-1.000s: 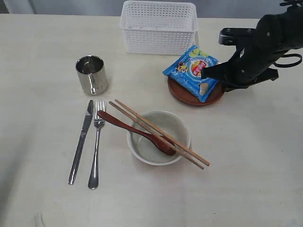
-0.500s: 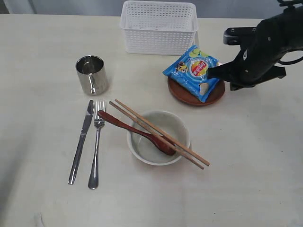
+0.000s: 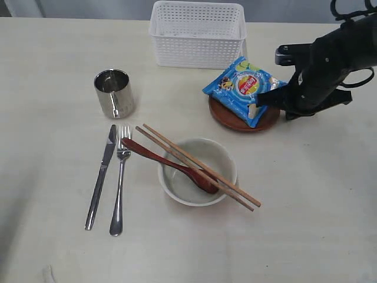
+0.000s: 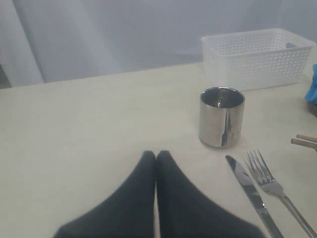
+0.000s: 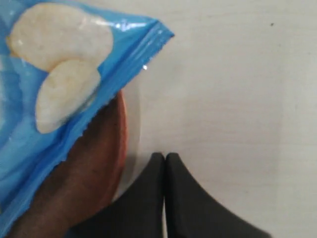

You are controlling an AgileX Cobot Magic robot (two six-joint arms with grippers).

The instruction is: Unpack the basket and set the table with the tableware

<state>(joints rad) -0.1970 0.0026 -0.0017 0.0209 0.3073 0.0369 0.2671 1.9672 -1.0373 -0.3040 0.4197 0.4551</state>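
The white basket stands at the table's far edge. A steel cup is at the left, with the knife and fork side by side below it. The off-white bowl has the reddish spoon and two chopsticks laid across it. A brown plate lies under a blue chips bag. My right gripper is shut and empty beside the plate's right rim. My left gripper is shut and empty, above bare table near the cup.
The right arm's black body hangs over the table's right side. Bare tabletop lies to the right of the plate and in front of the bowl. The left arm does not show in the exterior view.
My right gripper has moved down a little, beside the plate's right edge. The bag and the tableware have stayed put.
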